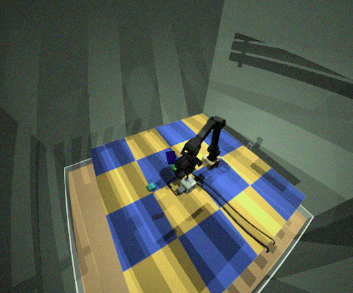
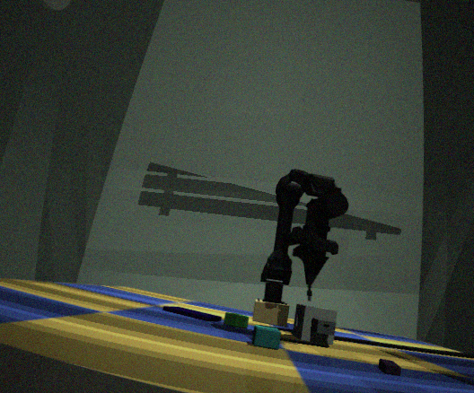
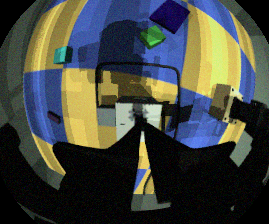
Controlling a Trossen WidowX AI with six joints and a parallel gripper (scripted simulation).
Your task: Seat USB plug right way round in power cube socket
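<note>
The power cube (image 1: 189, 184) (image 2: 303, 323) (image 3: 126, 117) is pale grey and stands upright on the table. My gripper (image 1: 186, 175) (image 2: 309, 285) (image 3: 142, 126) points down over it, shut on the small dark USB plug (image 1: 187, 178) (image 2: 309, 292). In the exterior view the plug is upright, its lighter tip pointing down with a narrow gap showing above the cube's top edge. In the wrist view the fingertips meet over the cube's top, and a blurred grey shape shows there. The socket opening and which way round the plug faces cannot be made out.
A grey block (image 1: 180, 190) (image 2: 323, 331) sits against the cube's side. Black cables (image 1: 230, 214) run from there to the table edge. Near by lie a teal block (image 1: 151, 186) (image 2: 267, 337), a green block (image 2: 236, 319) (image 3: 152, 36), a dark blue slab (image 1: 171, 157) (image 3: 170, 15) and a dark purple block (image 1: 157, 216) (image 2: 389, 367).
</note>
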